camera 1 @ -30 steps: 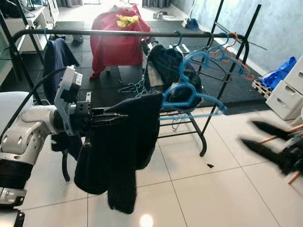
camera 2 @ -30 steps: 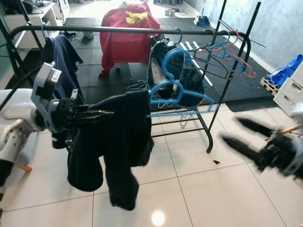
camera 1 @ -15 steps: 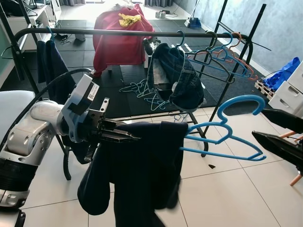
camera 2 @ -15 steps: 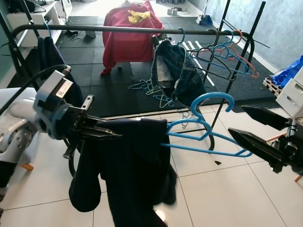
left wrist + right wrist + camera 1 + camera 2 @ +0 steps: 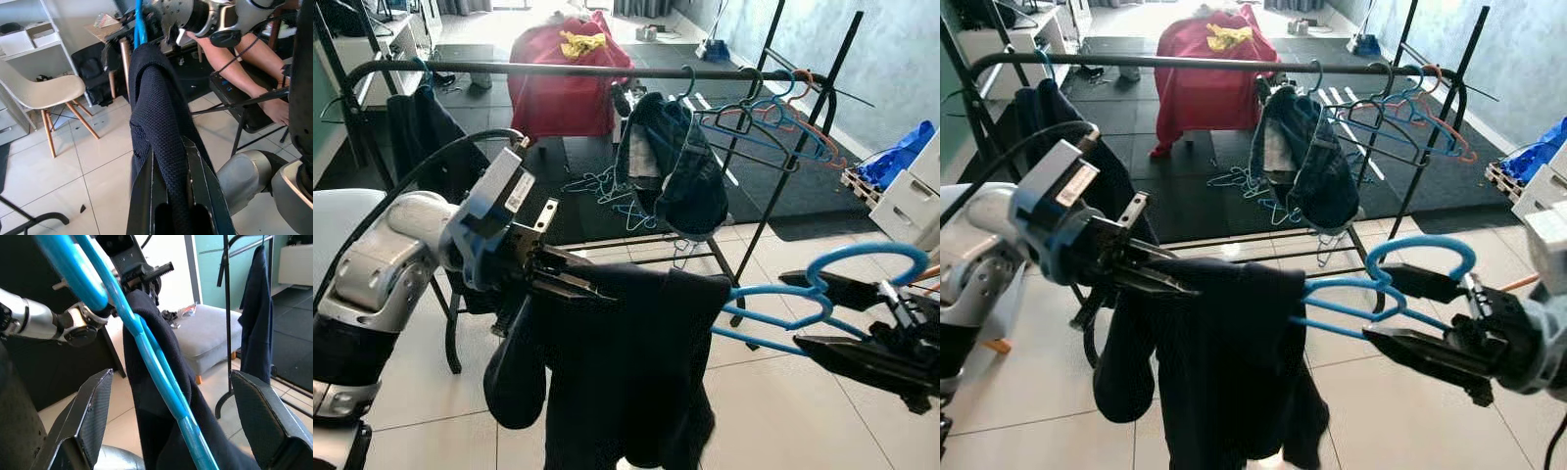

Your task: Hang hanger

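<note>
A dark garment (image 5: 626,372) hangs over a blue hanger (image 5: 773,294), held in front of the black clothes rack (image 5: 587,70). My left gripper (image 5: 592,289) is shut on the garment's top fold; in the left wrist view the cloth (image 5: 156,107) runs between the closed fingers (image 5: 142,196). My right gripper (image 5: 1378,305) stands open at the right. Its two fingers straddle the hanger's neck below the hook (image 5: 876,257). In the right wrist view the blue hanger (image 5: 146,352) crosses between the spread fingers (image 5: 93,416), touching neither.
On the rail hang a denim garment (image 5: 675,166), several empty hangers (image 5: 773,117) and a dark jacket (image 5: 421,127). More hangers (image 5: 607,186) lie on the floor under it. A red cloth (image 5: 563,69) lies behind, white drawers (image 5: 911,196) at the right. A seated person's arms (image 5: 234,63) show.
The left gripper has carried the garment and hanger away from the rack and to the right. The right gripper has moved left, so its open fingers now straddle the hanger.
</note>
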{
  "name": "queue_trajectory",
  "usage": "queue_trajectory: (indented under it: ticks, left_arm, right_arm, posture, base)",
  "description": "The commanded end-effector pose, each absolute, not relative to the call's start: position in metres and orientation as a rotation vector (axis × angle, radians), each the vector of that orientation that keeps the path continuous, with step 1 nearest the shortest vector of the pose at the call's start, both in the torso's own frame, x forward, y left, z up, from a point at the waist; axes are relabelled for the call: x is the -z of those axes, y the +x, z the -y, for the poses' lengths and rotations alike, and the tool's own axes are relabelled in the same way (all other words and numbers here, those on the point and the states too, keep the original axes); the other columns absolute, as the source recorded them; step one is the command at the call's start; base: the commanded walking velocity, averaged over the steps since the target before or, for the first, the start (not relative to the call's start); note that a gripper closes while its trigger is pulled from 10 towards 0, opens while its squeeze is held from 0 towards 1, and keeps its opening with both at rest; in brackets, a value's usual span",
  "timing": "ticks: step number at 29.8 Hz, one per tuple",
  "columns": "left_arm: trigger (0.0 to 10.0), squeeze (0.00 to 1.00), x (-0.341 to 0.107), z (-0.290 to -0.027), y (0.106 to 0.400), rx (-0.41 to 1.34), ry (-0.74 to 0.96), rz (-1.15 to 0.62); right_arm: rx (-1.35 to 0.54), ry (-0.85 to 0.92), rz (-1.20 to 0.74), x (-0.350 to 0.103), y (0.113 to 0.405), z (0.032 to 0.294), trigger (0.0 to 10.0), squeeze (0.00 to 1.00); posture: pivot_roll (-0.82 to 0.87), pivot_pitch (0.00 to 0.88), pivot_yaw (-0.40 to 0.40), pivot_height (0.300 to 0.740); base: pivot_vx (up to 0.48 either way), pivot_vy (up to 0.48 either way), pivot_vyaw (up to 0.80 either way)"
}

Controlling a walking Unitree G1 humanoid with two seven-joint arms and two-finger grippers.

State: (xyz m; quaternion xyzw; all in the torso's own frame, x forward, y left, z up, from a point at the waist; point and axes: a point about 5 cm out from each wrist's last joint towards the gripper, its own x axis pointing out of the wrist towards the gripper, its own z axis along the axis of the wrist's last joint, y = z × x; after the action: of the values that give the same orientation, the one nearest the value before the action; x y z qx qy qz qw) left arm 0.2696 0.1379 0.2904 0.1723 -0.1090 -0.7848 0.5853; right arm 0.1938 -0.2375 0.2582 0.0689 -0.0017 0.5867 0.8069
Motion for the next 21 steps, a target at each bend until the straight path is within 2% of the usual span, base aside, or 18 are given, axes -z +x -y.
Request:
queue_trajectory:
  ticks: [1,6,7,21]
  left_arm:
    - [10.0,0.0,-0.296,-0.13,0.262,1.906,0.411,0.301]
    - [10.0,0.0,-0.297,-0.129,0.259,1.935,0.416,0.3]
    - [10.0,0.0,-0.298,-0.129,0.258,1.951,0.417,0.302]
    - [10.0,0.0,-0.296,-0.127,0.254,1.996,0.439,0.286]
  right_arm:
    - [-1.262,0.126,-0.004,-0.257,0.196,0.236,10.0,0.0]
    - [-1.268,0.125,-0.008,-0.257,0.197,0.234,10.0,0.0]
    - [-1.265,0.119,-0.019,-0.256,0.199,0.233,0.0,0.0]
    - [-1.253,0.041,-0.067,-0.249,0.206,0.229,0.0,0.0]
  posture:
    - [-0.07,0.08,-0.033,0.74]
    - [-0.07,0.08,-0.033,0.74]
    - [-0.07,0.072,-0.034,0.74]
    - [-0.07,0.058,-0.033,0.74]
  base:
    - [0.0,0.0,0.0]
    - [0.0,0.0,0.0]
    - [0.0,0.0,0.0]
    - [0.0,0.0,0.0]
